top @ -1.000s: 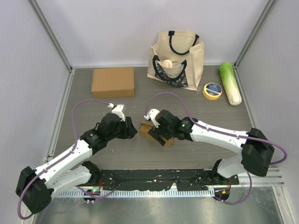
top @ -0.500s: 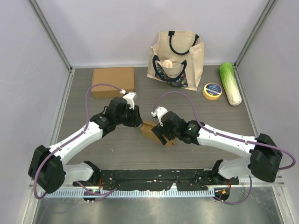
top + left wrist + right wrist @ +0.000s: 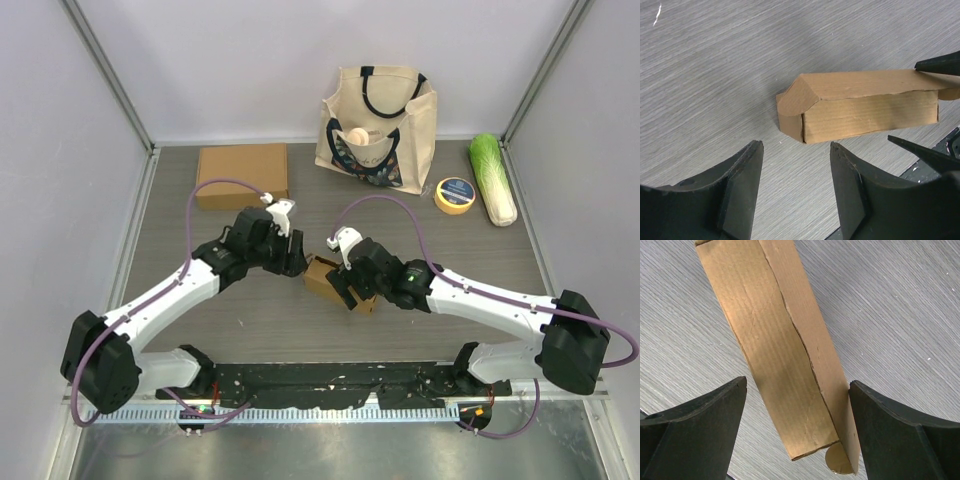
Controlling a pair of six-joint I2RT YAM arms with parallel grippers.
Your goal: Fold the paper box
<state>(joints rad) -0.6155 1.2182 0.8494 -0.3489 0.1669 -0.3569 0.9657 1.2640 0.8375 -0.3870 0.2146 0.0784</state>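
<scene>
Soft, even light falls from overhead, bright and without glare. The grey wood-grain table carries only faint, blurred shadows in the top view. Both wrist views are sharp on the small brown cardboard box, whose upright side is dimmer than its top. A pale shadow hugs its base.

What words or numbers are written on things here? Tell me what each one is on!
No text here can be read.
tote bag: dark print on its front, too small to read.
tape roll: blue round label, too blurred to read.
small paper box: plain brown, no writing shows.
flat cardboard box: plain brown, no writing shows.
</scene>
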